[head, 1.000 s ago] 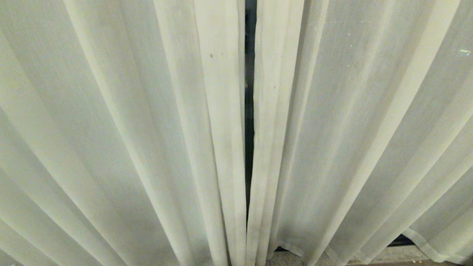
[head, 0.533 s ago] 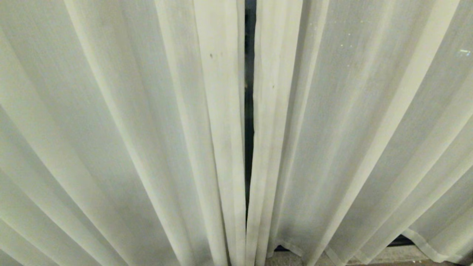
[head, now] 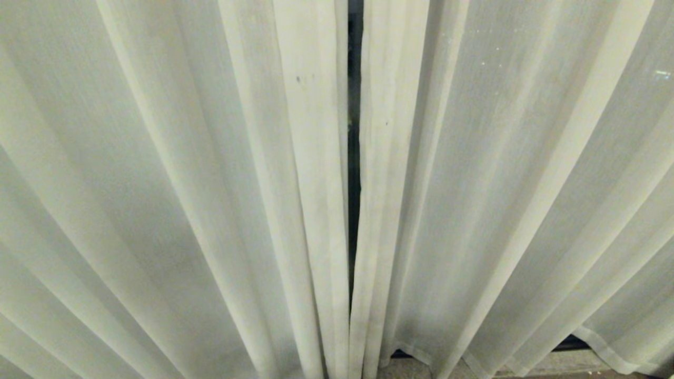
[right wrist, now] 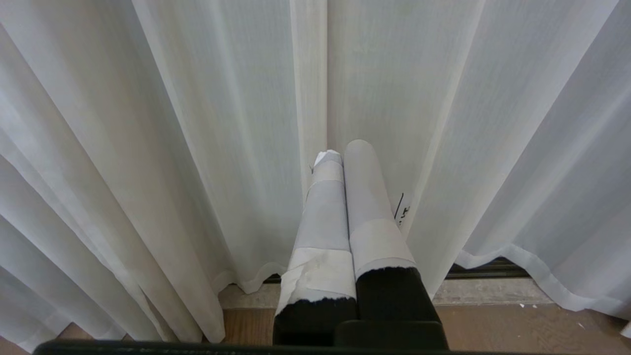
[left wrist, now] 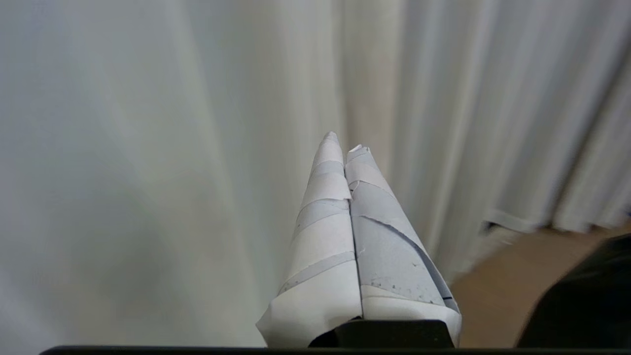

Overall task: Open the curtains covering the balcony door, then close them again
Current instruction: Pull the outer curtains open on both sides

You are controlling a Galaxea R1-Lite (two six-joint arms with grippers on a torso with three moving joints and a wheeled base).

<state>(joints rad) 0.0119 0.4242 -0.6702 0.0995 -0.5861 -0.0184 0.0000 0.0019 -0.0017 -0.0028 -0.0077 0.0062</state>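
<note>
The cream pleated curtains hang drawn together and fill the head view, with a left panel [head: 184, 184] and a right panel [head: 500, 184]. Between their hemmed edges a thin dark strip of the balcony door [head: 354, 158] shows; the rest of the door is hidden. Neither arm appears in the head view. In the left wrist view my left gripper [left wrist: 345, 144], its fingers wrapped in white tape, is shut and empty, pointing at the curtain folds [left wrist: 246, 148] a short way off. My right gripper [right wrist: 343, 150] is shut and empty too, low before the curtain [right wrist: 222, 123].
Brown wooden floor [right wrist: 517, 325] and a pale stone sill [right wrist: 493, 291] lie under the curtain hems, with the door's dark bottom rail [right wrist: 488, 270] behind. A dark rounded shape [left wrist: 581, 301] stands over the floor [left wrist: 503, 291] beside the left gripper.
In the head view the curtains hang as before, apart from a faint sideways shift of the inner hems. No arm has come into that view.
</note>
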